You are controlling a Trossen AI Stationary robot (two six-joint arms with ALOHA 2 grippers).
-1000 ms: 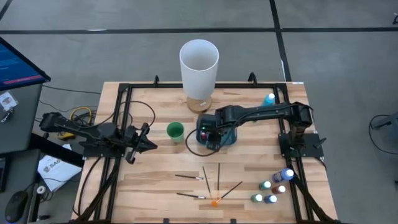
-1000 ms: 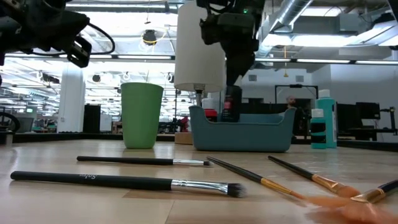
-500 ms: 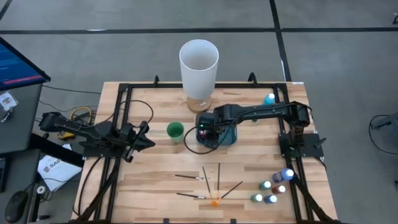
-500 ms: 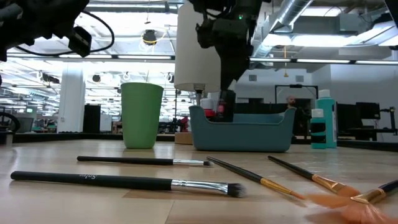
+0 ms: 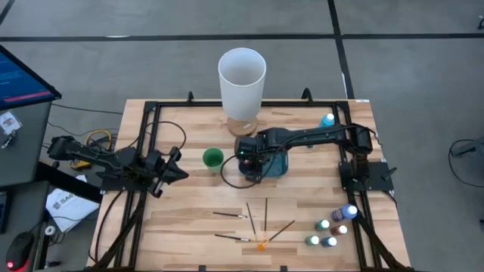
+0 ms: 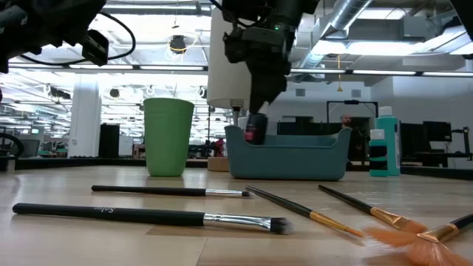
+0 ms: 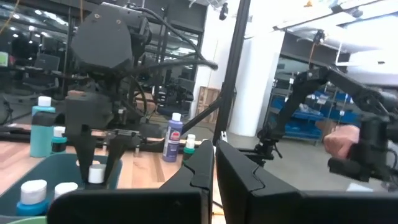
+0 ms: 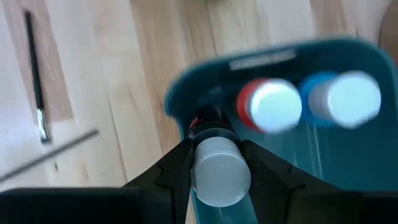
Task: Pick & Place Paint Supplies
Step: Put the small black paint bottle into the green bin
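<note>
Right gripper [image 8: 214, 163], fingers clamped on an upright paint bottle [image 8: 214, 168], hangs just above the teal bin's [image 6: 295, 159] end nearest the green cup [image 6: 168, 137]; left gripper's [image 7: 212, 168] fingers together.

A large open industrial lab or workshop. Beyond the wooden surface [image 6: 89, 244] run exposed ceiling ducts [image 6: 384, 29], strip lights and white columns [image 6: 85, 118]. Around the surface lies grey concrete floor [image 5: 113, 68], with a monitor [image 5: 23, 75] beside it.

wooden table [image 5: 181, 219], brushes [image 5: 253, 219], bottles [image 5: 333, 227], tray [image 6: 288, 157]
</note>
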